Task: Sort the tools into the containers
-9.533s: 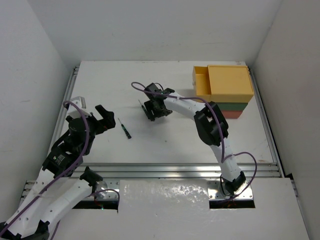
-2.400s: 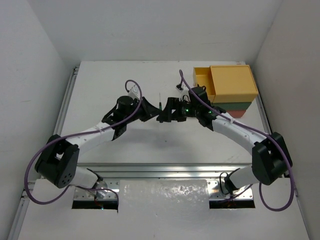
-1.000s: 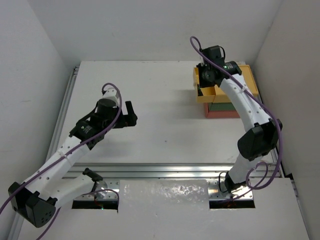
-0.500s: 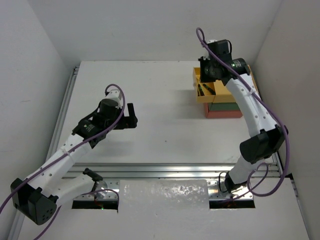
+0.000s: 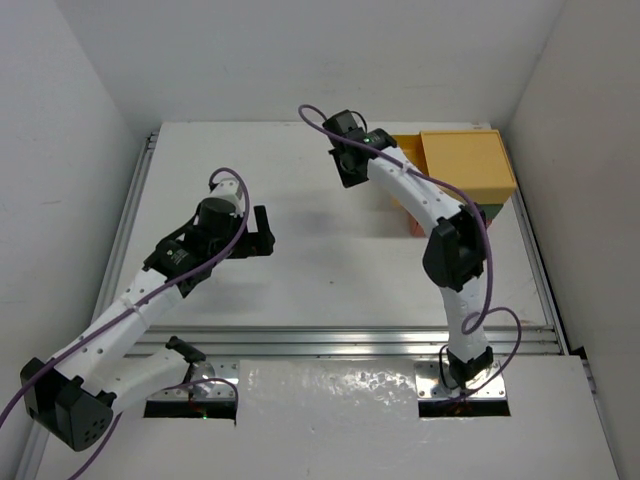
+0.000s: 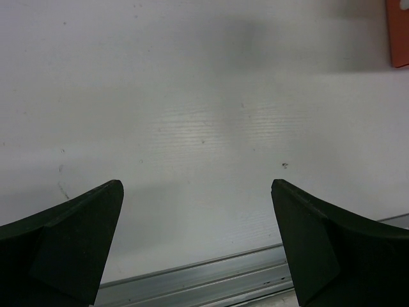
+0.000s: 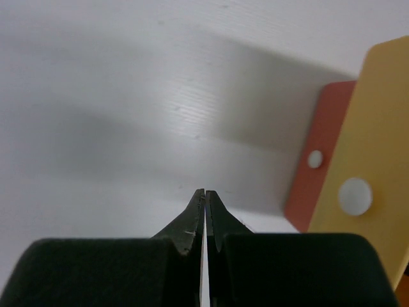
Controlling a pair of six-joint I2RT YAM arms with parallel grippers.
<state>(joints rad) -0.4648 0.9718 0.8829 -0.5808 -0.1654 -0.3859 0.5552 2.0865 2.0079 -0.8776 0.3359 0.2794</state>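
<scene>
No lettering, label, brand, number or sign legible in any view, neither on the yellow drawer box (image 5: 465, 165) at upper right, nor on the red-orange box (image 7: 327, 125) at the right edge of the right wrist view, nor on the tabletop (image 5: 320, 280).

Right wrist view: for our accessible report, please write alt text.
The right gripper has its jaws shut, empty, above the white table. At the right edge are a yellow box and a red-orange box, each with a white dot.

Stacked containers (image 5: 465, 165) (far right) block that table (image 5: 320, 275) corner.
</scene>
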